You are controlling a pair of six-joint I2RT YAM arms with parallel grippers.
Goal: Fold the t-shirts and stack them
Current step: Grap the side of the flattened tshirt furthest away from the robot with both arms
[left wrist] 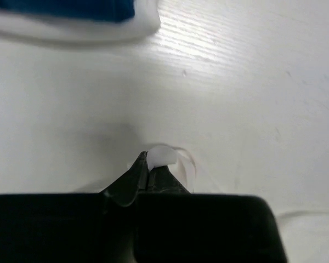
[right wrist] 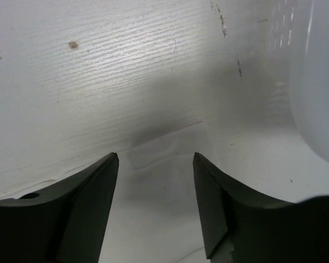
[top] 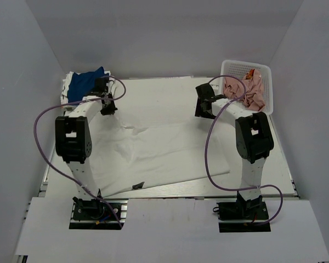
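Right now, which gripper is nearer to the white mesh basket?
Right. The right gripper sits close beside the basket; the left gripper is far on the other side, by the blue t-shirt.

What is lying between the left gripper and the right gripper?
Only the white t-shirt, spread flat: the left gripper pinches its edge, and the right gripper hangs open over a corner. The top view shows it.

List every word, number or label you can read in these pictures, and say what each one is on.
No text can be read in any view.
Dark neck label on the white shirt: too small to read.
Arms, basket and table: no markings visible.
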